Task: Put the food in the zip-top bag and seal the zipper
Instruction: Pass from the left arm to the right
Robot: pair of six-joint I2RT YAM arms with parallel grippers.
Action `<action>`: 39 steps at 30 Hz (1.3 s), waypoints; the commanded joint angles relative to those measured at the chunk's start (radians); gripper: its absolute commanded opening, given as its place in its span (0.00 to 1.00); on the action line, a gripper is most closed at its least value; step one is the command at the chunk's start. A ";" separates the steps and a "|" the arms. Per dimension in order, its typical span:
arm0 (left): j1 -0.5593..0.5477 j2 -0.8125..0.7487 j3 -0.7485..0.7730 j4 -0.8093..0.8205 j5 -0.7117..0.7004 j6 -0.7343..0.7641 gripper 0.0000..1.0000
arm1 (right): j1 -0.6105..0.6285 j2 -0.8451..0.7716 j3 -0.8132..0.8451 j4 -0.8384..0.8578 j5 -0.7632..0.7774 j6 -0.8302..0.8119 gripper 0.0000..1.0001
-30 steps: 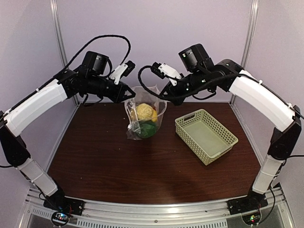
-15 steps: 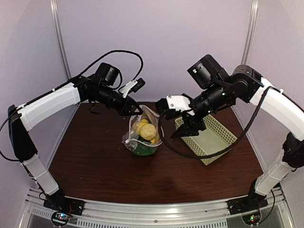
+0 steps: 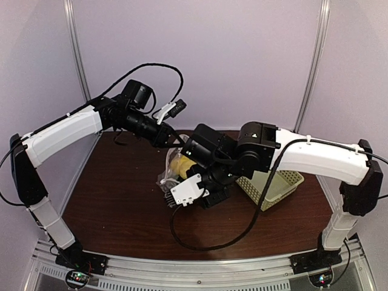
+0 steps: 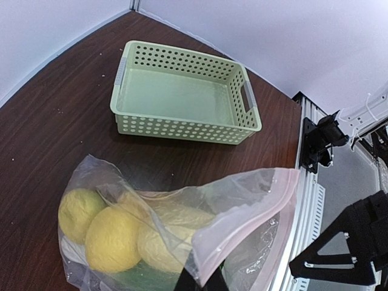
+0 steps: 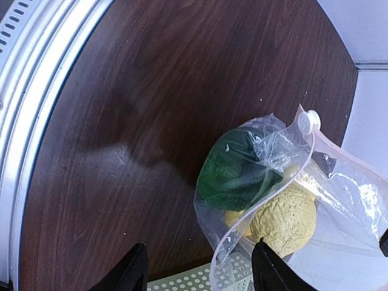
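Note:
The clear zip-top bag (image 3: 171,176) stands on the table with its mouth open. In the left wrist view the bag (image 4: 242,200) holds yellow lemon-like pieces (image 4: 109,239), and a pale bumpy potato (image 4: 160,239). In the right wrist view a green leafy vegetable (image 5: 233,173) and the potato (image 5: 285,221) show inside it. The zipper strip (image 5: 276,188) ends at a white slider tab (image 5: 311,121). My left gripper (image 3: 172,140) is shut on the bag's upper rim (image 4: 209,254). My right gripper (image 5: 200,273) is open and empty, low in front of the bag, and shows in the top view (image 3: 211,193).
The pale green lattice basket (image 4: 182,94) stands empty to the right of the bag, partly hidden by my right arm (image 3: 285,176). Its rim shows under my right gripper (image 5: 194,280). The table's metal front rail (image 5: 36,79) runs close by.
My right gripper has let go of the bag's rim and swung past the basket down to the near side of the bag. The bag has sunk onto the table. The left gripper still holds it.

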 commanded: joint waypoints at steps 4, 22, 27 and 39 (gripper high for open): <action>0.005 -0.031 0.006 0.058 0.053 0.001 0.00 | -0.004 0.010 -0.076 0.074 0.197 0.000 0.57; 0.005 -0.095 -0.008 0.063 -0.109 0.000 0.22 | -0.020 0.023 0.018 0.117 0.200 0.009 0.00; 0.005 -0.306 -0.203 0.244 -0.327 -0.076 0.54 | -0.060 -0.012 0.076 0.111 0.151 0.048 0.00; -0.023 -1.023 -1.047 0.800 -0.346 -0.404 0.54 | -0.137 -0.040 0.114 0.131 0.071 0.149 0.00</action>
